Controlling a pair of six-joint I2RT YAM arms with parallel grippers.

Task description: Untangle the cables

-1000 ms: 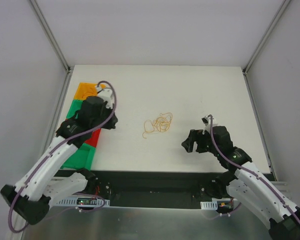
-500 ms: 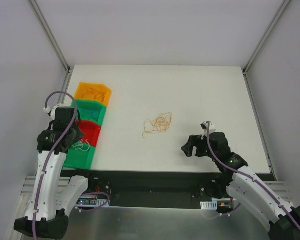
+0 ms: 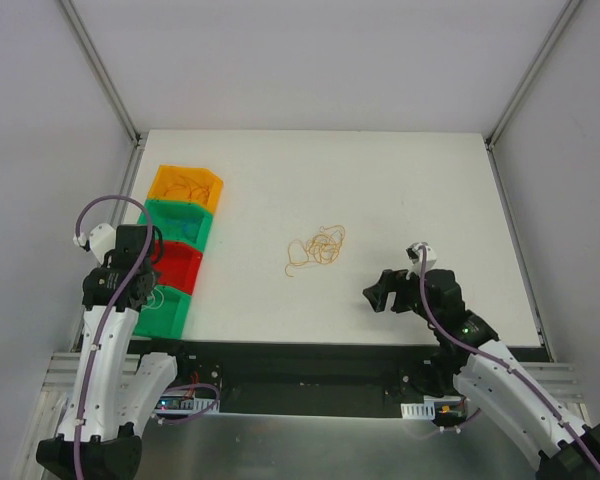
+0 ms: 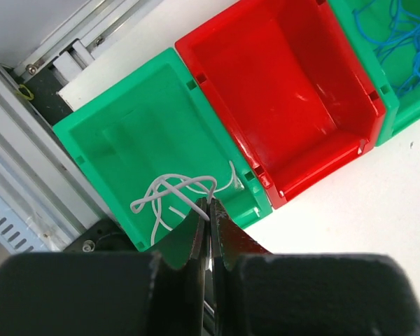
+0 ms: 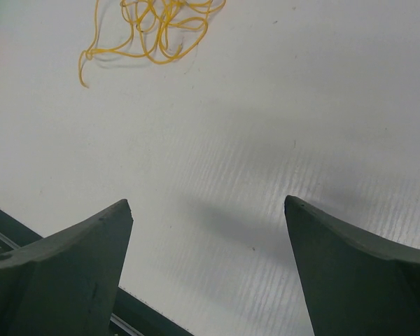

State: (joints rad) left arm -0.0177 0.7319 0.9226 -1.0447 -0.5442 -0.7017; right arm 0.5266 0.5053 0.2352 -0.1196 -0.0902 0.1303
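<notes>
Arms sit either side of the orange-tan cables (image 3: pixel 317 250), left over the bins, right low over the table (image 3: pixel 400 180).
Left arm is folded up steeply along the table's 9 o'clock edge, wrist aimed down. The left gripper (image 4: pixel 208 210) has its jaws pressed together above the near green bin (image 4: pixel 98 140). Its tips hold a white strand (image 4: pixel 171 192) that hangs down over the bin. The red bin (image 4: pixel 287 91) sits at 1 o'clock of the tips, and beyond it a second green bin (image 4: pixel 388 105) holds blue strands (image 4: pixel 406 35). Right arm reaches forward and low. The right gripper (image 5: pixel 206 203) is spread wide, gripping nothing, over bare table at 4 o'clock of the cables and well apart from them. The cables lie as a loose tangle near table centre, touching neither gripper.
</notes>
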